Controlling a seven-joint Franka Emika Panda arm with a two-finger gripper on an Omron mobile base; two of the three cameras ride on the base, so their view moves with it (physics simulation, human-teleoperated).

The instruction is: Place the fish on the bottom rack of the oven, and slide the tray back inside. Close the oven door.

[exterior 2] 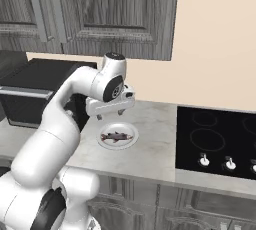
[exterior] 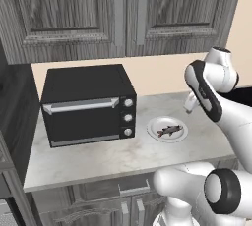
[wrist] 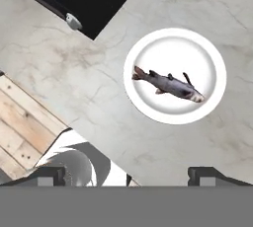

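Gripper [wrist: 126, 174] hovering above counter [exterior: 98, 156], fingers spread wide, holding nothing. Fish [wrist: 168, 84] lying on white plate [wrist: 210, 56] mid-counter, between toaster oven [exterior: 86, 104] and cooktop [exterior 2: 215, 141].

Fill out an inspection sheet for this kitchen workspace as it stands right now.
Surface: pale marble counter, bare around the plate.
Job's things: fish lies on a white plate, not yet picked up.
Clutter: black toaster oven stands left of the plate, door shut.
Grippers: gripper hovers above the plate, jaws open, holding nothing.
Cables: nothing seen.
Surroundings: grey wood upper cabinets above the counter; black cooktop with knobs to the right; wood floor below the counter edge.
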